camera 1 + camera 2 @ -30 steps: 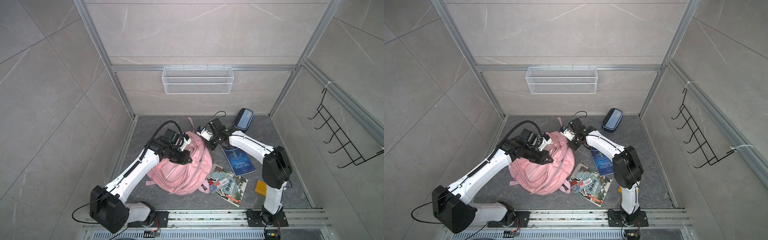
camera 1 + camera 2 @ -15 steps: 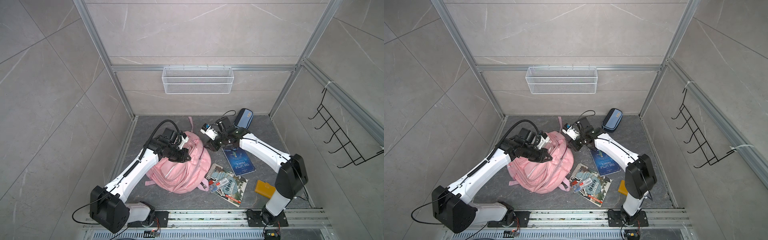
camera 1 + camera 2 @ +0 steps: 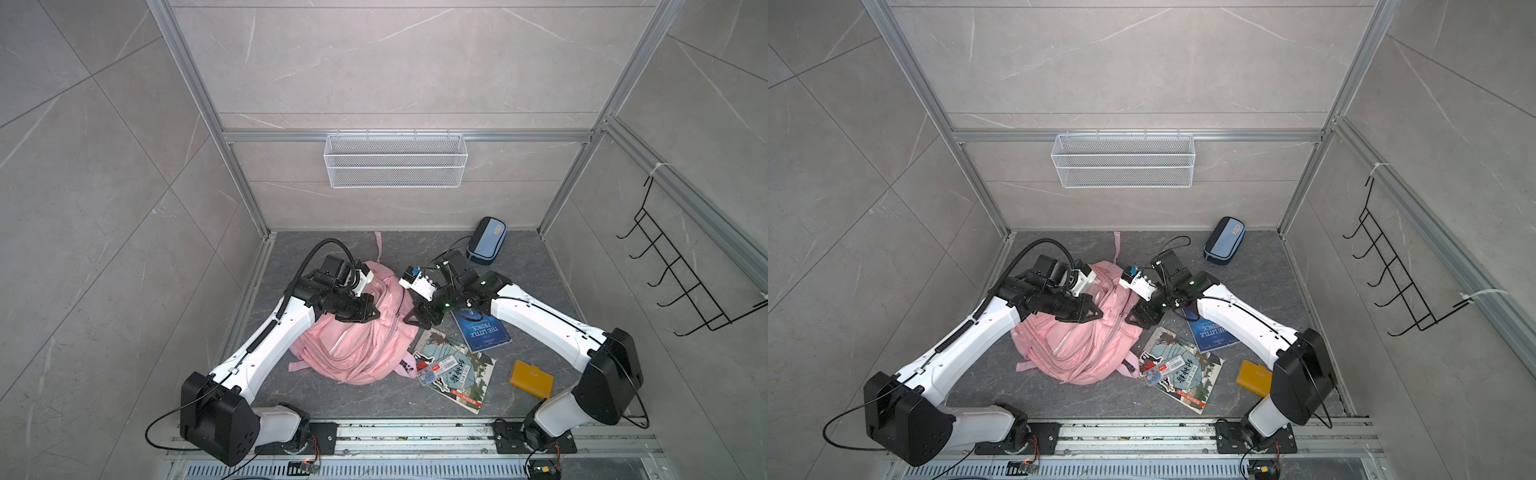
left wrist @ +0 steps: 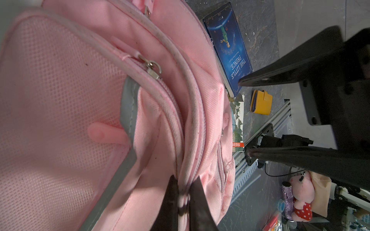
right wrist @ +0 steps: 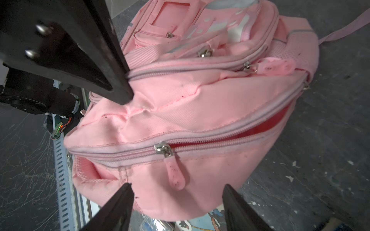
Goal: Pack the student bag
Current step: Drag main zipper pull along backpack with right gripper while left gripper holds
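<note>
The dark desk [image 3: 374, 399] is being taken up near its middle by the student bag [image 3: 357, 345], which is lying slumped between the two arms. Just beside it, on the right arm's side, an illustrated book [image 3: 457, 374] and a blue book [image 3: 482, 330] are lying flat, and a blue pencil case [image 3: 486, 241] is lying near the back wall.

A piped seam of the bag is being pinched by the left claw [image 4: 183, 186], its jaws pressed together on the fabric. The right claw [image 5: 177, 187] is being held spread wide, one jaw on each side of the pink zip pull [image 5: 176, 174] and not closed on it. The main zip is being shown partly undone, with red lining [image 5: 250, 132] in the gap.

By this judgement, the main compartment is being opened. The pull is best taken close to its slider [image 5: 163, 149] and drawn along the line of the teeth, while the fabric is being kept taut by the left claw so that the soft bag is not dragged.

"THE LITTLE PRINCE" is being shown on the blue cover; the characters on the illustrated book and the pencil case's label are too small to be read
</note>
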Tool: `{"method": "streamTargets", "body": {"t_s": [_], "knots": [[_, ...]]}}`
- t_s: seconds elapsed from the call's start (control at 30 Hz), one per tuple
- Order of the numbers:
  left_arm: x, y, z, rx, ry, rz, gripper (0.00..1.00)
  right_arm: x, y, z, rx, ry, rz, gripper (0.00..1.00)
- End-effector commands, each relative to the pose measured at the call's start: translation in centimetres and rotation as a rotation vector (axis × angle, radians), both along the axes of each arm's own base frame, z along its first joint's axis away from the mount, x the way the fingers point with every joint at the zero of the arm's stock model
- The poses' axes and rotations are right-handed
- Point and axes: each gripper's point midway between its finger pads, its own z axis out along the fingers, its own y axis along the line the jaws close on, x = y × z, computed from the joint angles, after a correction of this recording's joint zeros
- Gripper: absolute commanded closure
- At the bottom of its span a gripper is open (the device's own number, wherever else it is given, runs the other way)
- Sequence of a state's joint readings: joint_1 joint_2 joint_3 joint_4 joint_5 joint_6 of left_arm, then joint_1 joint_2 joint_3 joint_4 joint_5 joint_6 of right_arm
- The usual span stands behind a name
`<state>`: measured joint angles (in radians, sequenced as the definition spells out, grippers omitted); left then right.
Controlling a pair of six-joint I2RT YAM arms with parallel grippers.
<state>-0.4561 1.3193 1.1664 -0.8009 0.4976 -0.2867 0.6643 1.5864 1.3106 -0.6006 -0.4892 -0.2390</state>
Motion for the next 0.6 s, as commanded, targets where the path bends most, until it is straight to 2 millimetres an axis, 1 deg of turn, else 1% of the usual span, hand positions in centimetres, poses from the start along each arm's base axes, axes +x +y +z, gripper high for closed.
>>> {"method": "streamTargets", "body": {"t_s": [0.0,0.1,0.23,0.27,0.37,0.43,0.5,0.57], "knots": [[0.2,-1.9,3.9,-0.139,-0.081,-0.075,1.00,0.2,0.9,-0.6,0.015,0.024,0.032,0.28],[0.2,-1.9,4.1,-0.146,-0.085,-0.071,1.00,0.5,1.5,-1.0,0.021,0.036,0.054,0.30],[0.3,-1.8,4.2,-0.146,-0.097,-0.053,1.00,-0.1,1.7,-1.9,0.021,0.067,0.091,0.35],[0.4,-1.8,4.2,-0.146,-0.099,-0.048,1.00,-0.4,1.6,-2.2,0.017,0.074,0.102,0.38],[0.8,-1.9,4.3,-0.147,-0.104,-0.036,1.00,-1.1,1.4,-3.0,0.006,0.097,0.133,0.53],[1.1,-1.8,4.5,-0.150,-0.110,-0.022,1.00,-1.3,1.4,-3.2,0.005,0.100,0.143,0.58],[1.3,-1.8,4.5,-0.152,-0.117,-0.013,1.00,-1.4,1.5,-3.2,0.011,0.101,0.150,0.60],[1.5,-1.9,4.5,-0.152,-0.118,-0.007,1.00,-1.6,1.5,-3.6,0.007,0.110,0.160,0.68]]}}
